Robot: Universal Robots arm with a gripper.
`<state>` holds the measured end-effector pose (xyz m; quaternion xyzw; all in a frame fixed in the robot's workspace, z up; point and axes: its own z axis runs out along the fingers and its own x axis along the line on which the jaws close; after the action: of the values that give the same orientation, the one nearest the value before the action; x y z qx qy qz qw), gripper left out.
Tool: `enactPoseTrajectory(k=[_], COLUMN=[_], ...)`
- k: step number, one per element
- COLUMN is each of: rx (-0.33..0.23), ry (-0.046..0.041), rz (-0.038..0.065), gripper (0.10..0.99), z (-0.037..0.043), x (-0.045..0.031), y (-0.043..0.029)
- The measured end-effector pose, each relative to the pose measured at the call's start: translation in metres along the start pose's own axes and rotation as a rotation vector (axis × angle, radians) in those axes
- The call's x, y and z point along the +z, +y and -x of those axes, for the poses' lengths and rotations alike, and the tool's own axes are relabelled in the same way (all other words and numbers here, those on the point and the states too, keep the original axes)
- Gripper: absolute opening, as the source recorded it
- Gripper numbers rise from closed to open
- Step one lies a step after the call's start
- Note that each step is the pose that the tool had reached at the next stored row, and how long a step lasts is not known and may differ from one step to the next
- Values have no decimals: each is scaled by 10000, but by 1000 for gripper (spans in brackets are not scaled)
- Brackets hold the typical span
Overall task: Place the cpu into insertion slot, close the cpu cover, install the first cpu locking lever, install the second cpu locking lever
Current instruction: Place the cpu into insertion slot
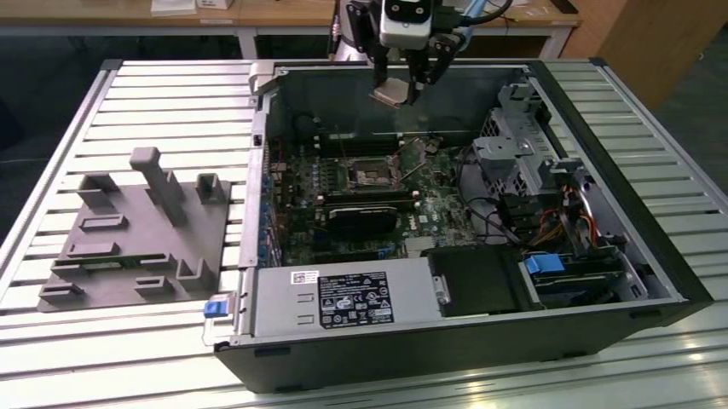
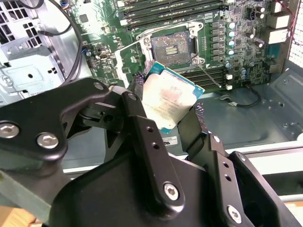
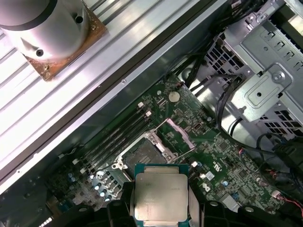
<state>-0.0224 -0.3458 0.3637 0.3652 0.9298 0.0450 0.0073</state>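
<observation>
The gripper (image 1: pixel 393 92) is pointed downward below the wrist (image 1: pixel 407 21). Its two black fingers (image 2: pixel 142 120) are pressed against opposite edges of the cpu (image 2: pixel 168 101), which is held tilted in the air.

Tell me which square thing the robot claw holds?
The cpu, the silver-faced chip pinched in the gripper. The dark insertion slot sits empty in the green board, and the cpu cover is a frame standing open beside it.

We see the cpu (image 2: pixel 168 101), a flat square chip with a dull silver face and greenish rim, gripped tilted in the claw (image 3: pixel 160 201) above the open case, well apart from the bare dark slot (image 3: pixel 142 155), whose silvery cover (image 1: pixel 413 153) stands swung open beside it.
</observation>
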Motion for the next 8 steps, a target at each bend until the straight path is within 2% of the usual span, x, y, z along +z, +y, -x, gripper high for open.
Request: enactPoseTrajectory(k=[8], rx=[379], ry=[-34], rz=[8], gripper=[537], z=[0], x=[0], y=[0])
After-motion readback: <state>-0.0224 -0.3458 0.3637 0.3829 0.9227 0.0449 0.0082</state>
